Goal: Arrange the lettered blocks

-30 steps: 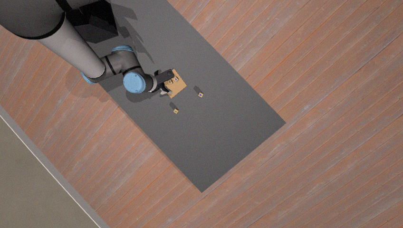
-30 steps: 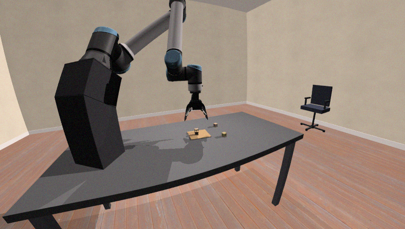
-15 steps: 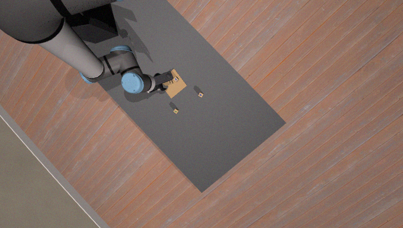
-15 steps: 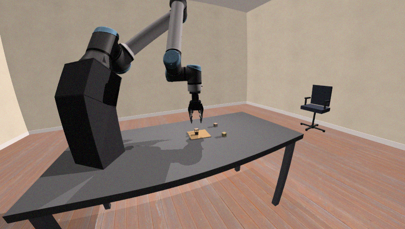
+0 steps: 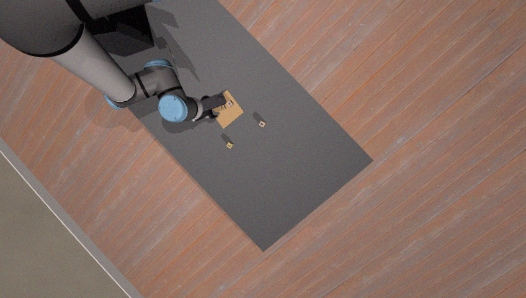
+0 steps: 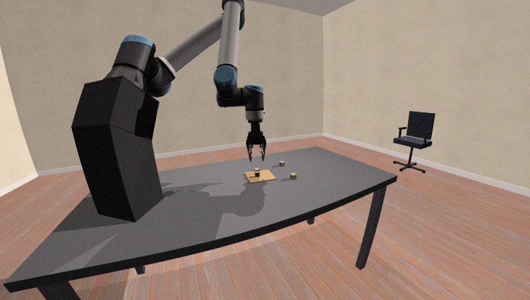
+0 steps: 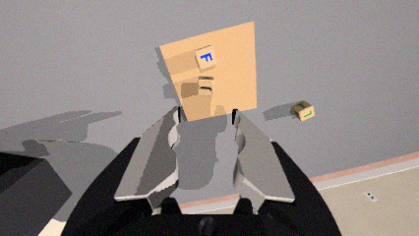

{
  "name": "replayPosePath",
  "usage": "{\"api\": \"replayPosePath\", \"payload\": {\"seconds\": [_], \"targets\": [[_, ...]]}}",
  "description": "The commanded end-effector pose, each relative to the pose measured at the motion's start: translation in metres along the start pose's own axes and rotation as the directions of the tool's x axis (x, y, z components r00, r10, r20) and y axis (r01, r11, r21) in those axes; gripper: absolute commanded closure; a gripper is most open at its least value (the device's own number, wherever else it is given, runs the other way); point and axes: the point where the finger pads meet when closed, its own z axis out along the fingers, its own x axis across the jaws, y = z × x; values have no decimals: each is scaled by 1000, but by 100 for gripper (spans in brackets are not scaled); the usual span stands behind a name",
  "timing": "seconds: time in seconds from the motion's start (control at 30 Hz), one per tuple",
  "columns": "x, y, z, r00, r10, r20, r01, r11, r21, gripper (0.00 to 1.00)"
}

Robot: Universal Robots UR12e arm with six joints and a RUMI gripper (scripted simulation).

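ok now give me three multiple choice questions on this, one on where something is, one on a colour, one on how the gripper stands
1. Where is the F block?
a) on the mat
b) on the chair
c) on the floor

2. What colour is the F?
a) red
b) blue
c) green

3. How is the gripper?
a) shut on a block
b) shut on the mat
c) open, holding nothing

1 a: the wrist view shows mat all round it.
2 b: its strokes are blue.
3 c: a gap separates the fingertips.

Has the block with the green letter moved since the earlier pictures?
No: in the top view, the green-lettered block lies at the same spot relative to the mat.
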Motion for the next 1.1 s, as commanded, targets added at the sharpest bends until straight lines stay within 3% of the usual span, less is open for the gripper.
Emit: {"api": "replayPosePath", "payload": {"seconds": [0.0, 0.77, 1.07], "targets": [[-2, -1, -1, 1000, -1, 0, 1, 1000, 0, 63], [0, -1, 6, 1000, -2, -1, 2, 1000, -1, 63], [1, -1, 17, 1000, -2, -2, 2, 1000, -1, 63]]}}
